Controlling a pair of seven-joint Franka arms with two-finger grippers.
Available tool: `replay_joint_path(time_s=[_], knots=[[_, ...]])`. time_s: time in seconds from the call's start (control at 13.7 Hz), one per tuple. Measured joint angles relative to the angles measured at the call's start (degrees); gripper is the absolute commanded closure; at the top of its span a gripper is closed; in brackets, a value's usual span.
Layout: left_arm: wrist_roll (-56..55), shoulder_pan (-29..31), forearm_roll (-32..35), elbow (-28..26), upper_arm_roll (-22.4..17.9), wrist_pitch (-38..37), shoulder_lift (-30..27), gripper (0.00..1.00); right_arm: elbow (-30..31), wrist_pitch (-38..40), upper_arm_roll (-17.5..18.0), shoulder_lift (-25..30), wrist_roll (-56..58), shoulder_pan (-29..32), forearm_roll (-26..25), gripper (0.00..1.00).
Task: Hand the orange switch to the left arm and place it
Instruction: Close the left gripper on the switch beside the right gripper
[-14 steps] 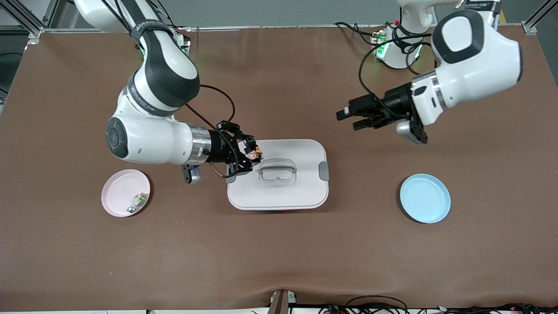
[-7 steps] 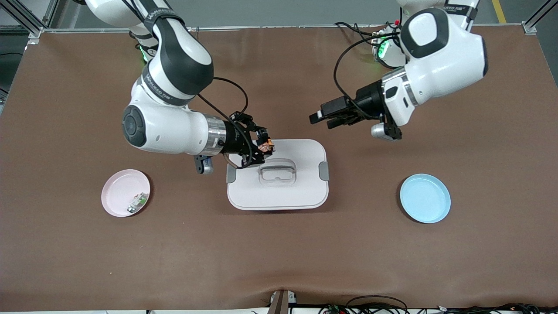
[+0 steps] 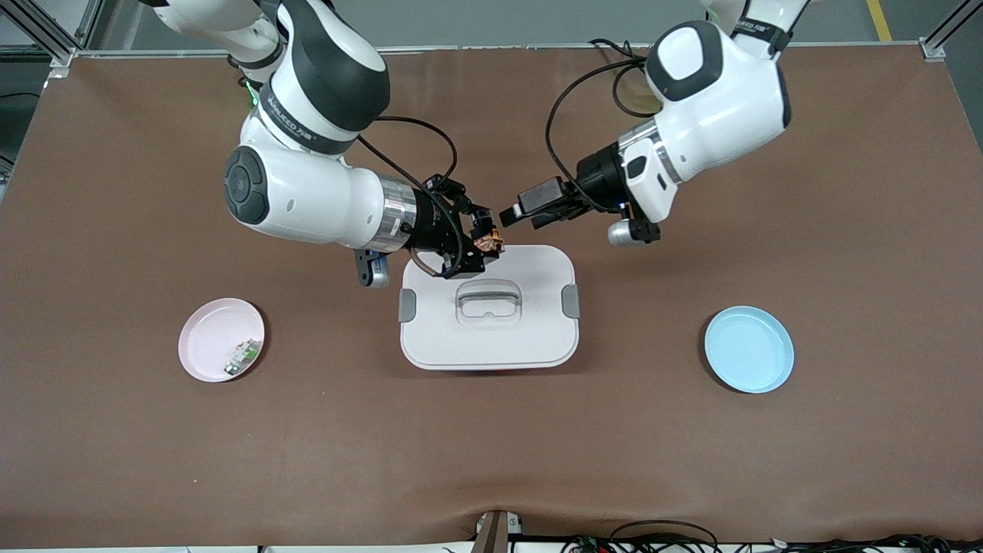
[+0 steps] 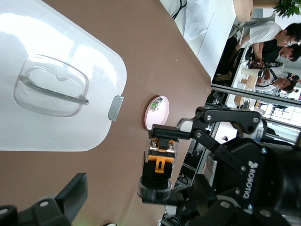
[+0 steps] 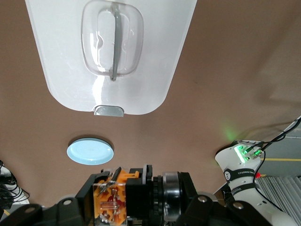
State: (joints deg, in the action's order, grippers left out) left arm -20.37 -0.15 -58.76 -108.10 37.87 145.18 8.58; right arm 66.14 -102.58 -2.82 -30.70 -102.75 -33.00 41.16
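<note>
My right gripper [image 3: 485, 246] is shut on the orange switch [image 3: 490, 243], a small black cylinder with orange parts. It holds the switch in the air over the edge of the white box [image 3: 537, 338] that lies nearer the robots' bases. In the right wrist view the switch [image 5: 117, 200] sits between my right gripper's [image 5: 134, 201] jaws. My left gripper [image 3: 516, 217] is open and empty, its tips right beside the switch. In the left wrist view the switch [image 4: 159, 162] hangs close in front of my left gripper [image 4: 139, 200], with one open finger [image 4: 70, 195] showing.
A pink plate [image 3: 203, 330] holding a small white-and-green component [image 3: 242, 355] lies toward the right arm's end. A blue plate [image 3: 749, 349] lies toward the left arm's end. The box has grey side latches [image 3: 570, 300] and a recessed handle [image 3: 488, 298].
Both grippers have closed in on each other. The right gripper carried the switch along the box's edge toward the left arm. The left gripper came across the table to the switch.
</note>
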Motion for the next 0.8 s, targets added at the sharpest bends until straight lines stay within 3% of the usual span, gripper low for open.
replay_joint_path(time_s=[0.8], knots=[[-3.28, -2.29, 0.00, -0.20, 0.06, 1.74, 1.30, 0.00, -0.19, 2.25, -0.46, -0.15, -2.88, -2.58, -0.71, 1.00]])
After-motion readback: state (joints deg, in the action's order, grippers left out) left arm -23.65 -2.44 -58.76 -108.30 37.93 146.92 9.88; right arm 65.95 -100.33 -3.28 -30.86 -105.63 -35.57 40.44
